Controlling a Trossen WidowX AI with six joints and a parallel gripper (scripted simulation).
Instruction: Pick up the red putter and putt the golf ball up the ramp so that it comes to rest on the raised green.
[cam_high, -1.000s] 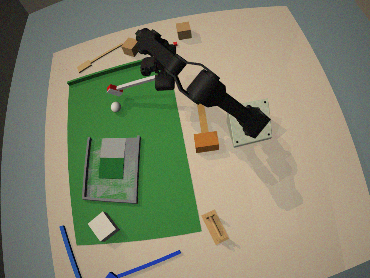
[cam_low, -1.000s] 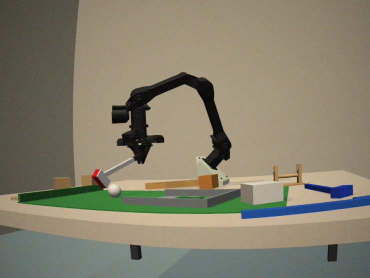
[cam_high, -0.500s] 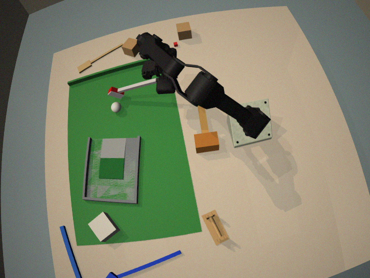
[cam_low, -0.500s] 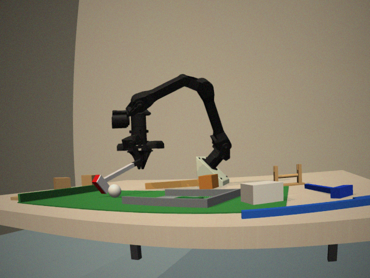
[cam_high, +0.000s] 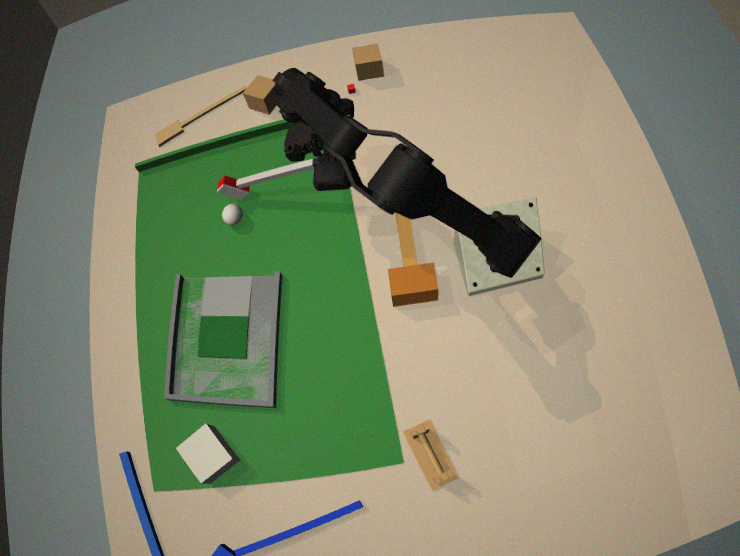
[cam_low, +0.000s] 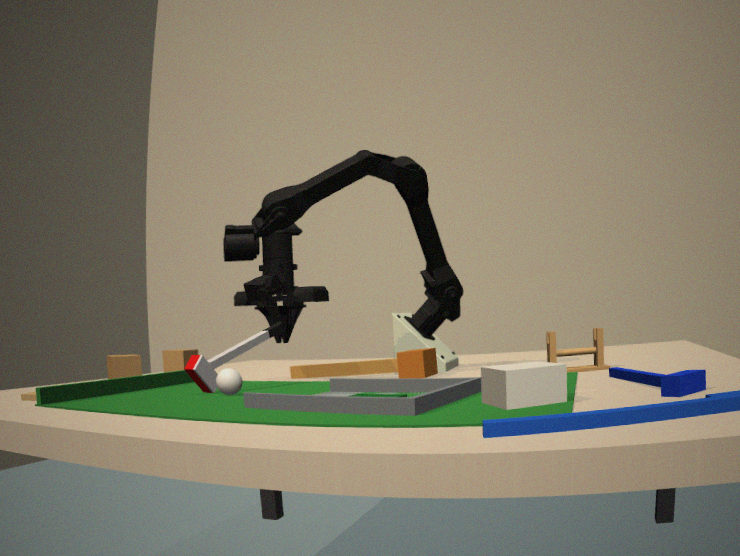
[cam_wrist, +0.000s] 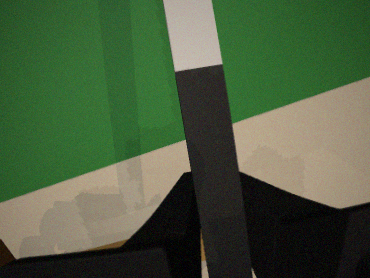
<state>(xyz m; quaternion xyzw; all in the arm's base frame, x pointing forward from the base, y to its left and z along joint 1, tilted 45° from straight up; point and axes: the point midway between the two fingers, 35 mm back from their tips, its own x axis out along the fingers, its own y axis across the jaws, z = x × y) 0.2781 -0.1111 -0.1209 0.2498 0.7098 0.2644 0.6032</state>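
Note:
My gripper (cam_low: 281, 335) (cam_wrist: 206, 178) is shut on the dark grip of the red putter (cam_high: 275, 172) (cam_low: 239, 349) (cam_wrist: 199, 35). The white shaft slants down from the fingers to the red and white head (cam_high: 226, 181) (cam_low: 192, 365), which hangs tilted, low over the mat. The golf ball (cam_high: 232, 214) (cam_low: 229, 381) rests on the green mat (cam_high: 311, 251). The head is on the ball's side away from the ramp, with a small gap in the top view. The pale ramp (cam_high: 226, 296) leads to the darker raised green (cam_high: 222, 337) (cam_low: 379, 395). The arm hides the fingers in the top view.
Grey walls (cam_high: 277, 340) (cam_low: 329, 403) surround the ramp and green on three sides. A dark green rail (cam_high: 209, 144) (cam_low: 107, 386) stands behind the putter head. A white block (cam_high: 205, 452) (cam_low: 526, 385) is past the walls. An orange mallet (cam_high: 412, 282) lies near the arm's base.

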